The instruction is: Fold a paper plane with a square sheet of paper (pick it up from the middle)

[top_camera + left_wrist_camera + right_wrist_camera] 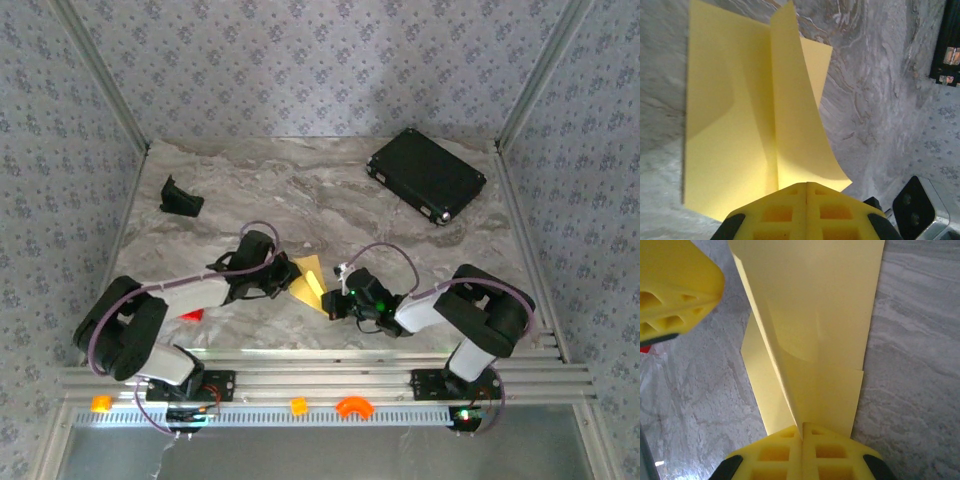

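Note:
The square sheet of paper is pale yellow and partly folded. It lies on the marble table between my two grippers. In the left wrist view the paper has a flap standing up along a crease and curling right. My left gripper is shut at the flap's near edge, which runs in behind the fingertips. In the right wrist view my right gripper is shut on the raised ridge of the paper. The left gripper's fingers show at the top left beside the ridge's far end. From above, the left gripper and right gripper face each other across the sheet.
A black rectangular case lies at the back right, and a small black object at the back left. A small red block sits by the left arm. Small orange pieces rest on the front rail.

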Tool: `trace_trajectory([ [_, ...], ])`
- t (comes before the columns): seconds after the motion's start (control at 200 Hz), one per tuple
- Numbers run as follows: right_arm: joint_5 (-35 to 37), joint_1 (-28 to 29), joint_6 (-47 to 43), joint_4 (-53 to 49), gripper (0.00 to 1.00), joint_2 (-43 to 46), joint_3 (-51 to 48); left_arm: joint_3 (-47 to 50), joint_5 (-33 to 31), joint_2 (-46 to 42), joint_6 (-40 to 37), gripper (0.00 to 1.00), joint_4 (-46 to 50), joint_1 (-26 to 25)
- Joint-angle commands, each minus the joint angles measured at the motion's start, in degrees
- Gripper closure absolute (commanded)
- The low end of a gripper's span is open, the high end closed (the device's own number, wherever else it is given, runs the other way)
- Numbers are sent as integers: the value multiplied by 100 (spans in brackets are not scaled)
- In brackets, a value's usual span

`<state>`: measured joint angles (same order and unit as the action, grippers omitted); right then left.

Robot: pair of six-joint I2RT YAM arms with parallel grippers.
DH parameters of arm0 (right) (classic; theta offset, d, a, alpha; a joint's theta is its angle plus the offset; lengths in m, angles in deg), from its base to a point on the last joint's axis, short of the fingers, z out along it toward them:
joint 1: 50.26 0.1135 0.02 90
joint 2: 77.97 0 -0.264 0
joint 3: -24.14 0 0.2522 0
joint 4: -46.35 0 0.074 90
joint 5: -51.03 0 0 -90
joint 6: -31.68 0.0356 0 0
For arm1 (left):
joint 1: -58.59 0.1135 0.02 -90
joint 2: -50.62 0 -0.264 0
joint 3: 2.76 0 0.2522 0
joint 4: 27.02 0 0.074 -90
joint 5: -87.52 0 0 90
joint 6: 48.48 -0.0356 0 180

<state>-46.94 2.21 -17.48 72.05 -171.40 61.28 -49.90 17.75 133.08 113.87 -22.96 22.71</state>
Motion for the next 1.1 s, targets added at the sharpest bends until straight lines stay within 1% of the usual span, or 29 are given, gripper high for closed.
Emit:
trace_trajectory([
  [0.0,-199,10,276,-444,99,-173,-193,9,183,252,191,100,-773,-80],
  [0.155,-444,-131,478,-460,95,-179,-167,-246,213,571,112,100,-723,-164],
  [0.24,-513,-149,479,-525,91,-156,-120,-346,246,725,61,100,-650,-162],
  [0.415,-591,-169,376,-902,91,-143,79,-391,254,856,11,100,-638,-177],
  [0.65,-603,-182,410,-1000,99,-162,141,-382,205,860,-29,100,-515,-175],
  [0.755,-633,-205,543,-830,100,-182,63,-397,235,856,-46,100,-544,-174],
  [0.865,-670,-226,713,-387,100,-208,-121,-345,177,726,-42,100,-538,-177],
  [0.944,-672,-235,853,-304,100,-220,-177,-305,149,638,-11,100,-546,-178],
  [1.094,-678,-255,1112,99,100,-322,-314,-324,259,662,-54,100,-585,-185],
])
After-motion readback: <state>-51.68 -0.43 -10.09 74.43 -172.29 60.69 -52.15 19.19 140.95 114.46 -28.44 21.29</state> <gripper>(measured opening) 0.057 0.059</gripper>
